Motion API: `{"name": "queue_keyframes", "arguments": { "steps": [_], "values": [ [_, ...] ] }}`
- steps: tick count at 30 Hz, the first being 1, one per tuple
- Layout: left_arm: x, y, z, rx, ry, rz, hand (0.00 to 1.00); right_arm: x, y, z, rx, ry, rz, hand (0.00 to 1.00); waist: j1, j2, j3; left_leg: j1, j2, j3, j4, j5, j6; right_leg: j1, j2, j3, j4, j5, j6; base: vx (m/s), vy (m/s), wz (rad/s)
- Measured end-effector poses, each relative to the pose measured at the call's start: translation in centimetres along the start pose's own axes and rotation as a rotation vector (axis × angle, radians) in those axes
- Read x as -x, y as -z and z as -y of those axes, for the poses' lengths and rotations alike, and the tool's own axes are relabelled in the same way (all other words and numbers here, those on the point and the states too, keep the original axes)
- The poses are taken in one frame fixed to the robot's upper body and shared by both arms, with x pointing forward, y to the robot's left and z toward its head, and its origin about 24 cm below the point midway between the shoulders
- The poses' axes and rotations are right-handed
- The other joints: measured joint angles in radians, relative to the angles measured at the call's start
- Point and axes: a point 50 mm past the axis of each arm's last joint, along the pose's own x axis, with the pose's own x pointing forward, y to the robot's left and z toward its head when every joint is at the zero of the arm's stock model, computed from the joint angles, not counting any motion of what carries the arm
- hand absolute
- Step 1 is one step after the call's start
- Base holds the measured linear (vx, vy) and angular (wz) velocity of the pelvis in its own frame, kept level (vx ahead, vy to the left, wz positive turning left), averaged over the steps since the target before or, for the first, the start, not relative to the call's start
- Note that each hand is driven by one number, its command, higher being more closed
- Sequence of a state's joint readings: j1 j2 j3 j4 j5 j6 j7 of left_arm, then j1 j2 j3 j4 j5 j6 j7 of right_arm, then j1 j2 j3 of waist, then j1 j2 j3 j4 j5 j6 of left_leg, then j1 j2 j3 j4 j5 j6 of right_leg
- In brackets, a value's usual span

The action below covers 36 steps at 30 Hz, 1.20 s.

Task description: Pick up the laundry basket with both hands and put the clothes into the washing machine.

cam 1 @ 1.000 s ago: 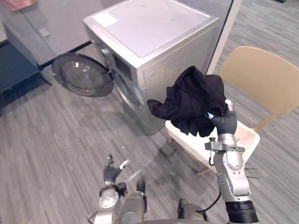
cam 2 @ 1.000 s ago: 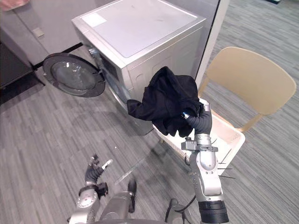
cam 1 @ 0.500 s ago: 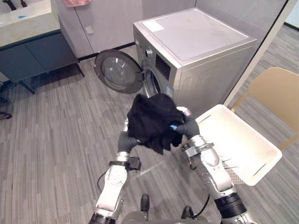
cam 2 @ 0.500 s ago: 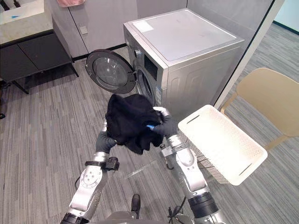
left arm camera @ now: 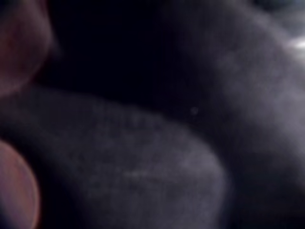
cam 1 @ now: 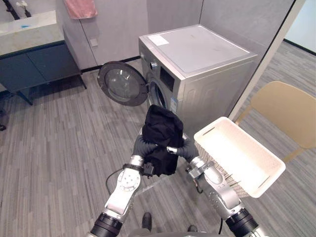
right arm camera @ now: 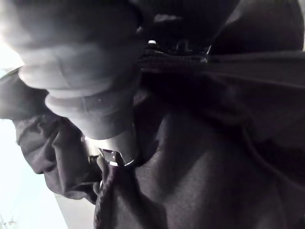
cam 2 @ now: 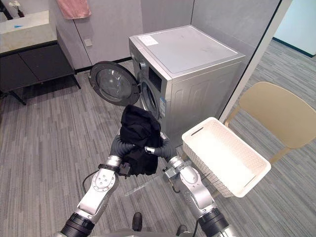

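Holding up a crumpled black cloth garment (cam 1: 160, 134), your right hand (cam 1: 184, 148) curls its fingers into the right edge. Your left hand (cam 1: 141, 146) grips the left side. Just beyond stands the silver front-loading washing machine (cam 1: 197, 49), its round glass door (cam 1: 120, 83) open. The white plastic laundry basket (cam 1: 240, 158) sits near right.

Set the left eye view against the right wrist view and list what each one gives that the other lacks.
Left eye view: the washing machine with its round door swung open, the empty white basket near a beige chair, and the left hand and right hand meeting at the black garment. Right wrist view: the fabric's folds from very close, beside a dark ribbed cover. Shared: the black garment, which the right hand grips.
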<state>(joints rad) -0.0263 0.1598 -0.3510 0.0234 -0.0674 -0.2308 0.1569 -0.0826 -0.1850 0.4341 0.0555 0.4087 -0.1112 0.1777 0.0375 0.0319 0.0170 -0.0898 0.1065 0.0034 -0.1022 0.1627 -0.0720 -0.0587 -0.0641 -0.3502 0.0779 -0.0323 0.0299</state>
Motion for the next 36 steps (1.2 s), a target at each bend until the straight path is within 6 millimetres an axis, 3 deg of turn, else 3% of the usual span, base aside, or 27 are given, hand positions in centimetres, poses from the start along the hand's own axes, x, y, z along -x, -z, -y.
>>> {"name": "queue_keyframes", "arguments": {
  "steps": [8,12,17,21,24,26,27,28,30,32,34,35,36],
  "values": [
    [0.5,1.1,-1.4,0.019,-0.102,-0.054,1.0,0.5,-0.3,0.4,0.079,0.066,0.02,0.0,0.001,-0.016,-0.011,0.003,0.018,0.013,0.0,0.0,-0.009,0.0,0.029,0.016,-0.014,0.0,-0.002,0.01,-0.032,-0.07],
    [2.4,2.5,-3.5,0.016,-0.257,-0.133,1.0,1.9,-1.3,2.9,0.205,0.271,0.07,0.0,0.0,-0.016,-0.011,0.009,0.016,0.022,0.0,-0.001,-0.009,0.001,0.027,0.024,-0.015,0.0,-0.001,0.02,0.004,-0.06],
    [5.8,5.0,-7.4,-0.012,-0.456,-0.273,1.0,5.3,-0.5,6.1,0.282,0.493,0.0,0.0,0.0,-0.016,-0.011,0.007,0.016,0.021,-0.001,-0.001,-0.009,0.003,0.028,0.023,-0.022,0.0,-0.001,0.0,0.0,0.0],
    [7.9,6.7,-8.9,0.008,-0.54,-0.373,1.0,8.0,2.0,7.8,0.267,0.583,-0.135,0.0,0.005,-0.016,-0.01,-0.015,0.017,0.005,0.0,-0.005,-0.015,-0.004,0.028,0.008,-0.017,-0.002,-0.001,-0.01,-0.007,0.14],
    [8.3,7.4,-9.1,0.032,-0.557,-0.408,1.0,10.6,5.5,9.1,0.238,0.645,-0.317,0.0,0.003,-0.021,-0.006,-0.071,0.01,-0.034,0.005,0.0,-0.018,-0.056,0.009,-0.051,0.058,-0.047,0.0,-0.03,-0.012,0.63],
    [8.4,7.9,-9.1,0.044,-0.54,-0.432,1.0,13.5,8.7,9.9,0.187,0.713,-0.494,0.0,-0.017,-0.036,-0.002,-0.121,0.006,0.104,0.004,-0.07,0.096,-0.072,-0.041,-0.146,0.065,-0.063,0.004,0.01,0.002,1.19],
    [8.4,8.0,-9.1,0.045,-0.54,-0.437,1.0,14.1,9.3,10.1,0.178,0.729,-0.536,0.0,-0.024,-0.042,0.003,-0.126,0.004,0.168,0.012,-0.087,0.12,-0.071,-0.062,-0.172,0.06,-0.065,0.003,0.1,0.099,1.28],
    [8.2,8.3,-8.8,0.053,-0.534,-0.448,1.0,15.7,10.6,10.5,0.157,0.777,-0.62,0.0,-0.023,-0.033,0.021,-0.134,0.008,0.305,0.057,-0.082,0.123,-0.064,-0.091,-0.217,0.078,-0.062,0.006,0.16,0.145,1.14],
    [8.5,8.6,-8.8,0.057,-0.541,-0.467,1.0,17.9,12.1,10.8,0.13,0.832,-0.741,0.0,-0.021,-0.005,0.031,-0.128,0.015,0.327,0.076,0.012,0.081,-0.046,-0.087,-0.262,0.112,-0.086,0.024,0.16,0.104,0.95],
    [9.3,8.8,-9.5,0.043,-0.554,-0.489,1.0,18.8,14.3,9.6,0.067,0.861,-0.853,0.0,-0.016,-0.03,0.048,-0.123,-0.014,0.293,0.078,0.003,0.081,-0.018,-0.115,-0.281,0.115,-0.095,0.038,0.11,0.048,0.64],
    [10.0,9.0,-9.8,0.042,-0.557,-0.509,1.0,18.6,15.1,8.8,0.019,0.874,-0.88,0.0,-0.012,-0.059,0.068,-0.124,-0.04,0.285,0.108,-0.053,0.094,-0.006,-0.156,-0.293,0.145,-0.125,0.062,0.13,0.107,0.4],
    [10.9,9.3,-9.5,0.046,-0.546,-0.543,1.0,18.8,15.6,8.1,0.008,0.872,-0.905,0.0,-0.008,-0.089,0.087,-0.12,-0.07,0.308,0.16,-0.127,0.096,-0.005,-0.229,-0.3,0.245,-0.174,0.081,0.13,0.143,0.5],
    [11.4,9.5,-9.2,0.054,-0.534,-0.569,1.0,19.3,15.7,7.8,0.009,0.881,-0.921,0.0,-0.012,-0.1,0.1,-0.112,-0.085,0.31,0.194,-0.171,0.1,-0.009,-0.281,-0.278,0.345,-0.192,0.066,0.13,0.125,0.52]
  ]
}}
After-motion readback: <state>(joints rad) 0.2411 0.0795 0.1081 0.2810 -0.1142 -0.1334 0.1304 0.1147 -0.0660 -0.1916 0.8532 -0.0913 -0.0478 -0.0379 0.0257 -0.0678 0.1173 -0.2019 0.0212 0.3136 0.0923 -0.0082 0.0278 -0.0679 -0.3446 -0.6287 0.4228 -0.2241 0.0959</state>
